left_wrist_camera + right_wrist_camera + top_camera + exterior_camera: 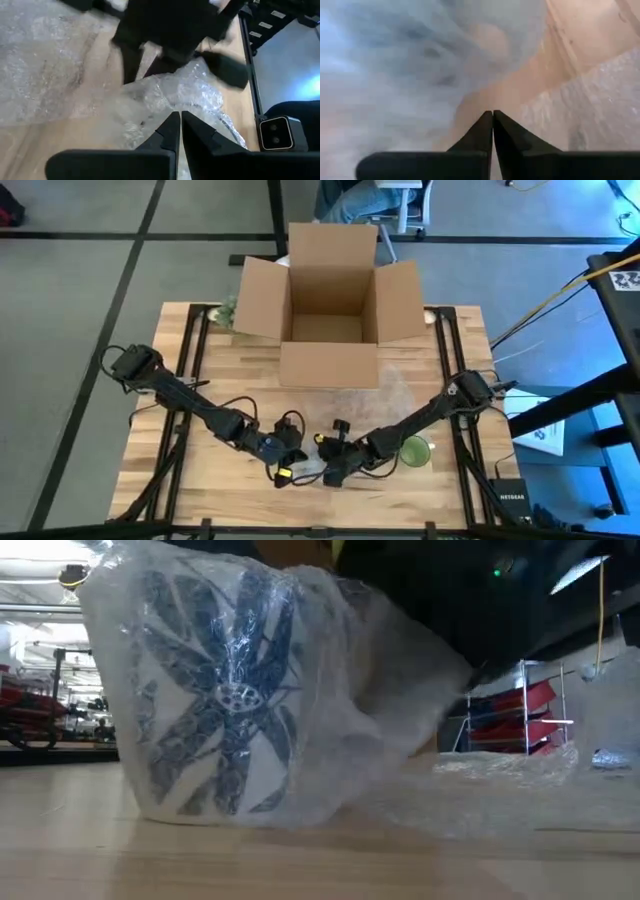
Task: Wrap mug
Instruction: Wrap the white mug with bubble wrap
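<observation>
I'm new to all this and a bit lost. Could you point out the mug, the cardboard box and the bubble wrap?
mug (225, 700): low view, on its blue leaf pattern.
cardboard box (328, 362): high view, on its front flap.
bubble wrap (400, 690): low view, loose fold beside the mug.

The mug (215, 705) looks like glazed ceramic, white with a blue leaf print, and it sits inside clear, crinkled bubble wrap (400, 730) whose plastic film catches glossy highlights. The table (160, 450) top is pale wood with visible grain and a smooth, matt finish, framed by dark metal rails. Toward the far edge stands a cardboard box (328, 315) of plain brown, matt paperboard. Both arms look dark, matt plastic or metal.
</observation>
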`<state>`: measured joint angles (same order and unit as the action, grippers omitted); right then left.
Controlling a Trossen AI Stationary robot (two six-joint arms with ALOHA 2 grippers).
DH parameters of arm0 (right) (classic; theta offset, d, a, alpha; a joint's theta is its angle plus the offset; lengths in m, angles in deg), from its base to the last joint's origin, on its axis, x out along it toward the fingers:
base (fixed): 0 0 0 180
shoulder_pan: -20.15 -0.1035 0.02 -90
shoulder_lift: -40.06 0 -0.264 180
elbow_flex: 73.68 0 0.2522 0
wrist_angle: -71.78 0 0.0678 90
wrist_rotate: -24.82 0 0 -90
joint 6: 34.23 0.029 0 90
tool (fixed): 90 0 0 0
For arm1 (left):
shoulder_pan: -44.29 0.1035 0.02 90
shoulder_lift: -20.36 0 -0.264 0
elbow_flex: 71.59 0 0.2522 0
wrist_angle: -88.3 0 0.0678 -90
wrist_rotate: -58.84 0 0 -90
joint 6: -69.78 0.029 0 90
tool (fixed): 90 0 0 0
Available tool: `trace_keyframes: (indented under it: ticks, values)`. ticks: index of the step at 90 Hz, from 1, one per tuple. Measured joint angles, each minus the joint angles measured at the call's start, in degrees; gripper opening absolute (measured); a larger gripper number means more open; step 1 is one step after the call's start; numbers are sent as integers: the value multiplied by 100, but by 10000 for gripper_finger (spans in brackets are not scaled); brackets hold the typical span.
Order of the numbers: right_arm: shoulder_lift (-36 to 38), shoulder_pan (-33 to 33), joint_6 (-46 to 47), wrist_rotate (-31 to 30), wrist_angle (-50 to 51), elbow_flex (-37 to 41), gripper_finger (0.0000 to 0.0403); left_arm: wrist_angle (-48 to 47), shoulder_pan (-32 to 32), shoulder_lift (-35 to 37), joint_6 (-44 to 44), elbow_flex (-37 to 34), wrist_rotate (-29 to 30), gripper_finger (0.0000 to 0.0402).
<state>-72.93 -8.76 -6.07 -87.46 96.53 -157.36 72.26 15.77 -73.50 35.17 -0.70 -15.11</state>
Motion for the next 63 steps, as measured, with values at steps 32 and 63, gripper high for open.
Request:
trace_keyframes:
  ticks: [32, 63]
  values:
    - [487, -217, -331, 28, -568, -63, 1, -5, 11, -1, 7, 0, 55, 0]
    - [471, -181, -716, -18, -990, -61, 1, -1, 11, -1, -9, -2, 78, 0]
